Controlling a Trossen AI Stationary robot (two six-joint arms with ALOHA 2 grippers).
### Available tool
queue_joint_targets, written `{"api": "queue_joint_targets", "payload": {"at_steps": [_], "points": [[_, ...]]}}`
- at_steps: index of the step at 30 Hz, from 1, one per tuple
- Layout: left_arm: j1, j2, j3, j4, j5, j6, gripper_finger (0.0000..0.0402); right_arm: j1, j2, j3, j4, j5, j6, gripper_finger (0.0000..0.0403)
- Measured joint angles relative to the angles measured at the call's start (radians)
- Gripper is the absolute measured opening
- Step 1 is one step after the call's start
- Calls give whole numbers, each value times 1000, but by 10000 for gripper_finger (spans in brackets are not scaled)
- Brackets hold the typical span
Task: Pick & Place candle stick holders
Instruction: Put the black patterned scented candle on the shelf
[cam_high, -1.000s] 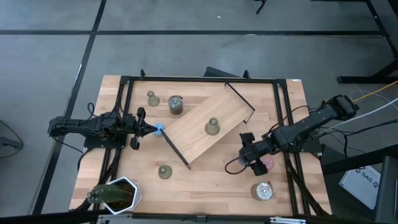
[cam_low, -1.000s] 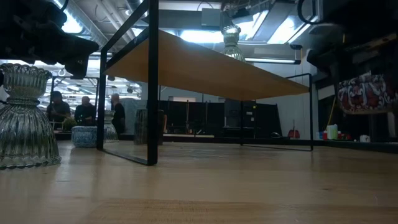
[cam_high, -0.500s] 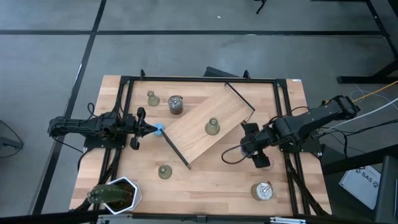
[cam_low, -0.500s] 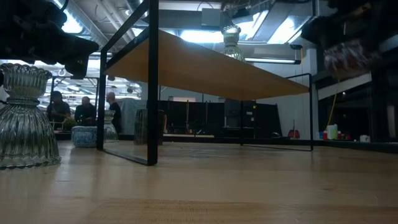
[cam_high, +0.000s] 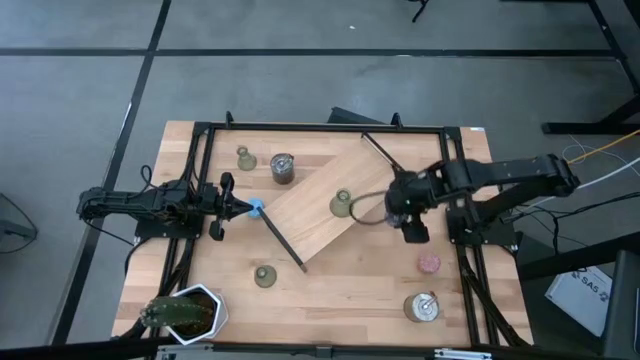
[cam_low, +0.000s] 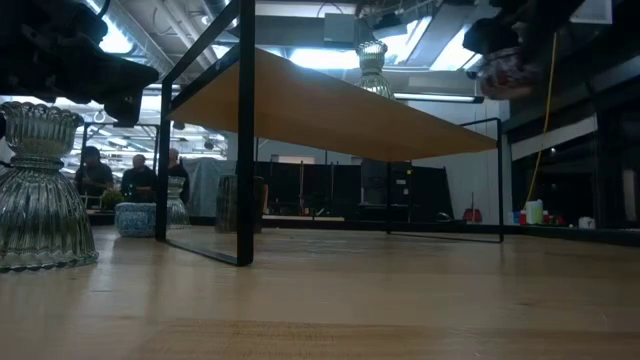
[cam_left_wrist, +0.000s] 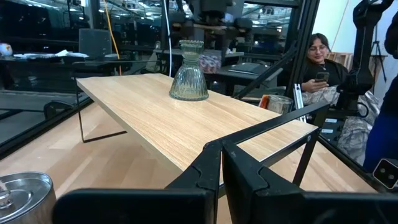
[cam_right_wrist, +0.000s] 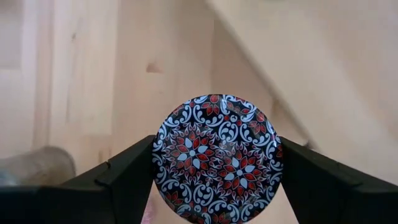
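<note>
Overhead, the right gripper hangs above the right end of the raised wooden shelf. Its fingers are spread about as wide as a round tin lid patterned in red, white and black, and they clamp that lid at its two opposite edges (the patterned face looks straight at the wrist camera). One candle stick holder stands upright on the shelf just left of this gripper, apart from it; the left wrist view shows it as a ribbed bell shape near the shelf's far end.

A second holder stands at the far left of the table, just left of a silver tin. The third holder stands near the front edge, left of the shelf's black leg, with bare wood around it.

The left gripper rests at the shelf's left corner, fingers pressed together on the black frame there.

Right of the shelf the tabletop holds only a pink puck and another tin; a potted plant sits at the near left corner.
</note>
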Motion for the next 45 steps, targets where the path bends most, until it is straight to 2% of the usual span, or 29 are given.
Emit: {"api": "queue_joint_targets", "payload": {"at_steps": [13, 27, 45], "points": [[0, 0, 0, 0, 0, 0, 11, -241, 73, 65, 58, 4, -99, 305], [0, 0, 0, 0, 0, 0, 11, -380, 208, 68, 169, 9, -105, 305], [0, 0, 0, 0, 0, 0, 11, -476, 219, 68, 181, 34, -16, 305]]}}
